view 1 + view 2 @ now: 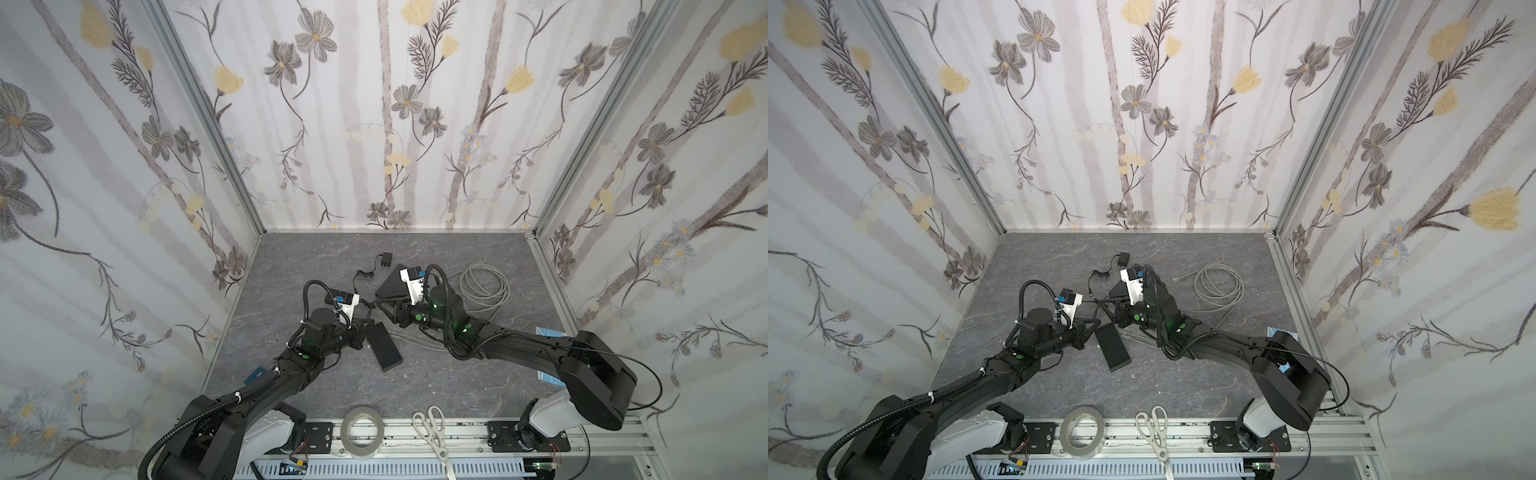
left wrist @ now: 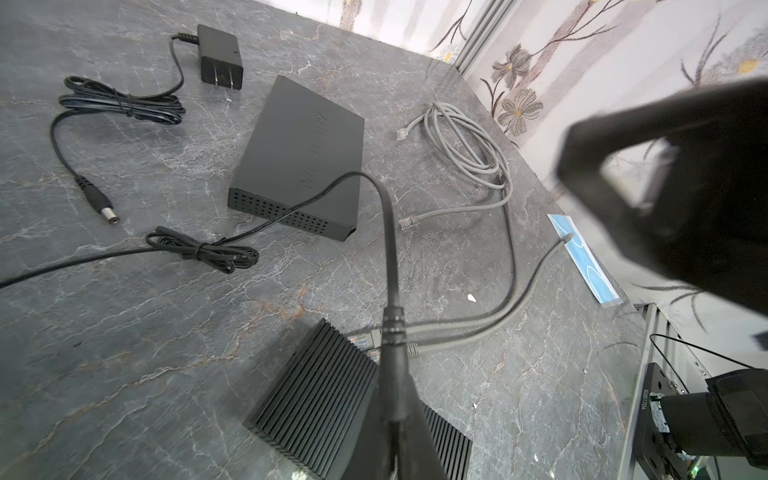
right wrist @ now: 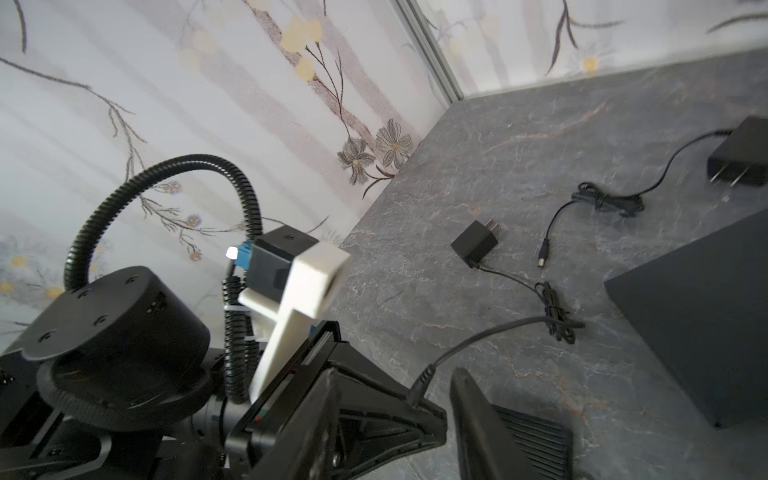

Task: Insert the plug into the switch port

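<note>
on the left: clamps the left gripper (image 2: 395, 419) fully down on the black plug (image 2: 392, 345), pinching its moulded body between both fingers (image 2: 419, 453). hides the metal tip inside that grip, so no telling how the tip sits. lets the thin cord (image 2: 390, 257) rise out of the jaws and loop away over the grey table (image 2: 124, 353).

hangs the plug right over the port edge of the ribbed switch (image 2: 307, 399), beside two grey cables (image 2: 457, 328) plugged in there. touching the switch or just clear of it: cannot tell.

on the right: holds the right gripper (image 3: 392, 370) with jaws parted and nothing pinched between them. frames the left gripper's tip and the plug in that gap, as shown in the right wrist view. blurred there, so cannot tell about contact.

in both top views: sets the two grippers tip to tip at the far end of the ribbed switch (image 1: 384, 347). leaves a flat black box (image 2: 299, 153) farther back on the table, touched by neither jaw.
</note>
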Action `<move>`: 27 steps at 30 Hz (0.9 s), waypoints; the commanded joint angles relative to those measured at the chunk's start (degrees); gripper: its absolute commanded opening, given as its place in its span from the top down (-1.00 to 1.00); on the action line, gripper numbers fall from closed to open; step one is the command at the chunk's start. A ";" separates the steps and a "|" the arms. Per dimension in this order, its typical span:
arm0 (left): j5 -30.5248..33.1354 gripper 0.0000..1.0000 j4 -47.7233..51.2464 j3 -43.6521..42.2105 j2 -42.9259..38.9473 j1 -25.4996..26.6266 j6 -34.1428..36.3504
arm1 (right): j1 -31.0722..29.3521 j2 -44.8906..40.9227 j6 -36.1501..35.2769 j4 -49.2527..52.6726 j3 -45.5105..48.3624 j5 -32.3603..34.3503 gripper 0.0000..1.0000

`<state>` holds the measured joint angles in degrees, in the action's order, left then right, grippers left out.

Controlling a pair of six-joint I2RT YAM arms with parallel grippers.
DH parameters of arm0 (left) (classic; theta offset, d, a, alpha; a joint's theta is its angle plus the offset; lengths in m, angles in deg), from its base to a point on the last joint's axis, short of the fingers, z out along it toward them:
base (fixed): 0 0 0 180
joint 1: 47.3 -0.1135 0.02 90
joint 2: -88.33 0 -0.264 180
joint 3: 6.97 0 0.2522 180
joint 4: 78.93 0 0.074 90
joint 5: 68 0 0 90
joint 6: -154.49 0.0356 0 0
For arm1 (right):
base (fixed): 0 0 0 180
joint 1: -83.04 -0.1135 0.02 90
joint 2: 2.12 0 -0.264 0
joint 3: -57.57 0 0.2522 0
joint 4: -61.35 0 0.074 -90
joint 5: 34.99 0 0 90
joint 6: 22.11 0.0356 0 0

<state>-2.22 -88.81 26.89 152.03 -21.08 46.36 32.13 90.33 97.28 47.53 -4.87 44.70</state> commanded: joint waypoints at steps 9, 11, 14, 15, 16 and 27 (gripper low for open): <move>-8.64 1.00 9.98 7.69 8.07 4.48 6.26 | -8.01 -15.21 -61.76 14.62 8.91 20.76 0.18; -7.80 1.00 13.95 11.18 11.68 8.00 9.40 | -10.79 -15.33 -72.47 15.72 12.77 24.33 0.12; -5.92 1.00 17.57 14.88 15.47 12.08 12.14 | -11.55 -14.22 -73.87 22.46 11.94 24.94 0.12; -5.85 1.00 17.94 15.49 16.25 12.86 12.60 | -11.54 -13.92 -74.23 24.88 11.34 23.89 0.14; -5.80 1.00 18.46 16.11 17.02 13.52 12.96 | -11.70 -13.87 -74.58 26.95 11.18 23.21 0.16; -5.20 1.00 22.42 19.09 19.88 16.67 15.62 | -11.94 -15.89 -81.68 28.65 14.58 29.24 0.67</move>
<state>-7.36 -67.67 45.38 171.84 -4.62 60.28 19.95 74.39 19.14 76.47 9.53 71.00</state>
